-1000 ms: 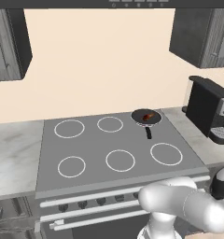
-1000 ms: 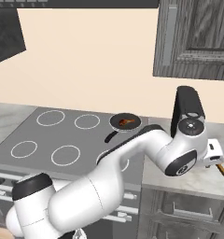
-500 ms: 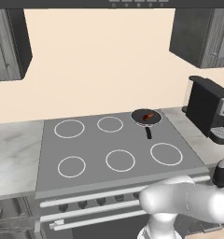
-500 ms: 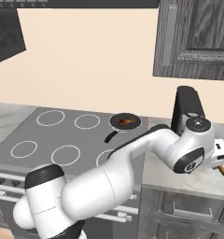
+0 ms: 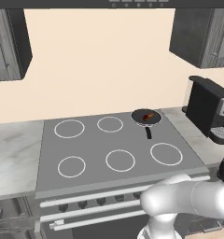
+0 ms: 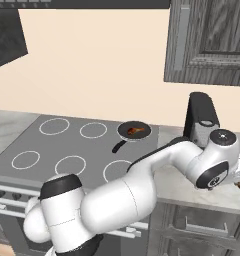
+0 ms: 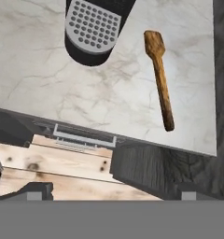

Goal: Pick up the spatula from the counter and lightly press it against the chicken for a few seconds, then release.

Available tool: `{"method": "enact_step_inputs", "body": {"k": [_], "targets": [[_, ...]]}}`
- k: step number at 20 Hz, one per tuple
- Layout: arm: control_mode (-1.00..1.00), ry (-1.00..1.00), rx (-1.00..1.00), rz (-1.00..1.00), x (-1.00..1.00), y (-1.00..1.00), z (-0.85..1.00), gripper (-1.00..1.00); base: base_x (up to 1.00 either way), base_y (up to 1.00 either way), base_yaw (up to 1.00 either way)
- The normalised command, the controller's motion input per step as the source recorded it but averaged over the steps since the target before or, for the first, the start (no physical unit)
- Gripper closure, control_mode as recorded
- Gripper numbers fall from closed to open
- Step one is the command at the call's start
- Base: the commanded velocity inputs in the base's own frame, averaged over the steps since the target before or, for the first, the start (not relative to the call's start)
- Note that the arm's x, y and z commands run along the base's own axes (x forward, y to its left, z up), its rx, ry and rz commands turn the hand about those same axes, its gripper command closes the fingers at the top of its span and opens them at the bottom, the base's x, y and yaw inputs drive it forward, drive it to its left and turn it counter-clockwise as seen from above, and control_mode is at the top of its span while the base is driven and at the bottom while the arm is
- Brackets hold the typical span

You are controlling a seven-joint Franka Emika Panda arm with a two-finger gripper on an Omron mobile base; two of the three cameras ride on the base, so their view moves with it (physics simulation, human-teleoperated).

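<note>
With my claw [image 7: 111, 192] empty, jaws wide apart, over the front edge of the bench [image 7: 39, 88], and the spatula [image 7: 159, 79] lying flat near that edge beside the coffee machine [image 7: 93, 28], I fear a skewed descent could pinch the thin handle badly or nudge it off.

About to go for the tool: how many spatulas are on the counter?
1. The wooden spatula lies flat on the marble counter, beside the coffee machine's round drip tray, its handle pointing toward the counter's front edge. More could lie beyond the cameras' view.
</note>
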Motion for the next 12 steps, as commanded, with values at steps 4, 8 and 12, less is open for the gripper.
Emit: {"method": "enact_step_inputs", "body": {"k": [4,8,12], "targets": [[-1.0,0.01,0.0,0.02,0.08,-0.18,-0.11,-1.0,0.0,0.0,0.0],[-1.0,0.0,0.0,0.01,0.08,-0.16,-0.03,-1.0,0.0,0.0,0.0],[-1.0,0.0,0.0,0.01,0.09,-0.16,-0.02,-1.0,0.0,0.0,0.0]]}}
